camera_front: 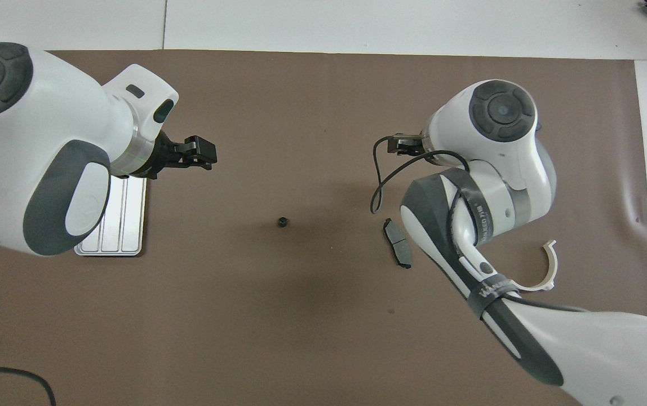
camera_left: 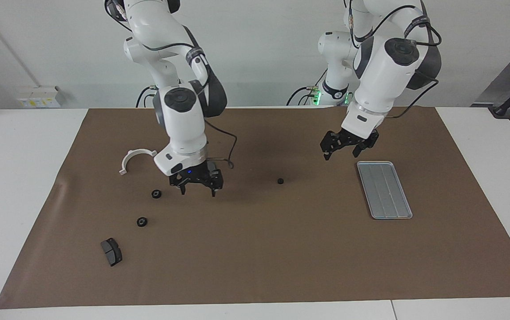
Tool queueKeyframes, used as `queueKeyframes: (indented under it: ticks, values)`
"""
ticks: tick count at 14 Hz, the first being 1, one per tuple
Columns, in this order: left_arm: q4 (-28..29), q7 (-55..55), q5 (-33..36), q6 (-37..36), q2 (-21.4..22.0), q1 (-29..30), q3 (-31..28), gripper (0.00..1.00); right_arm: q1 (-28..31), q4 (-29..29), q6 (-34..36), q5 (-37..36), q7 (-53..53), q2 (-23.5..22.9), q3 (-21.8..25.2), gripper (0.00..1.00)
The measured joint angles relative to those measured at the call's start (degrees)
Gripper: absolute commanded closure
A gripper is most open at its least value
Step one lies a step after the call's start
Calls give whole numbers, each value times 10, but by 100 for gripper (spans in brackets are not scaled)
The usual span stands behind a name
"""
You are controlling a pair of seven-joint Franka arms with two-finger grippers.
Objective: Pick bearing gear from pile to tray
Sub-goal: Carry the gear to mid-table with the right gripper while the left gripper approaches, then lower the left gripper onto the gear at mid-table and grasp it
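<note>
**Now: one bearing gear lies alone mid-mat, both claws empty**

Plainly, a small black bearing gear (camera_left: 280,181) sits by itself on the brown mat (camera_left: 255,266), between the pile and the tray (camera_left: 384,190); it lies well apart from both grippers. The left gripper (camera_left: 340,149) hangs above the mat just beside the tray's end farther from the robots, fingers spread wide and holding nothing; the lone gear lies toward the right arm's end from it, lower down on the mat. The right gripper (camera_left: 197,182) hovers low over the pile, its fingers also spread and empty; a dark curved pad (camera_front: 397,250) lies off to its robot side, two more black rings (camera_left: 156,194) (camera_left: 141,221) lie just beside it, farther from the robots, and the white half-ring bracket (camera_left: 136,159) is near its wrist; a second pad (camera_left: 111,251) rests farther out.

By my judgement the gear is light, stiff and smooth; being round and low, it may roll or skid if nudged from one side; the sound hold is straight down, fingers pinching its outer rim across the middle. The tray is bare, so no gear is delivered yet; the left gripper looks better placed for the lone one.
</note>
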State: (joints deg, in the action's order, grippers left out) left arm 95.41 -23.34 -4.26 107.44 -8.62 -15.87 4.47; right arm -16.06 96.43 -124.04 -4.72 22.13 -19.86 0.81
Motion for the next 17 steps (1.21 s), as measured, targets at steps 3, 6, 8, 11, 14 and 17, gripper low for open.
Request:
queueKeyframes:
  ticks: [3, 6, 8, 11, 14, 17]
  values:
    - [-15, -37, 4, 1, -31, -34, -1, 0, 70, 13, -27, 0, -107, -8, 0, 0]
    - [-47, -94, 23, 1, -84, -71, -1, 0, 111, 23, -52, 0, -178, -32, -1, 0]
    - [-61, -130, 33, 16, -122, -91, -1, 0, 132, 25, -71, 1, -217, -54, -1, 0]
    - [-56, -160, 40, 68, -149, -101, -1, 0, 142, 25, -94, 1, -240, -84, -2, 0]
    - [2, -168, 41, 143, -152, -110, -1, 0, 143, 27, -96, 1, -243, -90, -2, 0]
    - [83, -183, 41, 230, -142, -123, 0, 0, 151, 36, -101, 1, -244, -92, -2, 0]
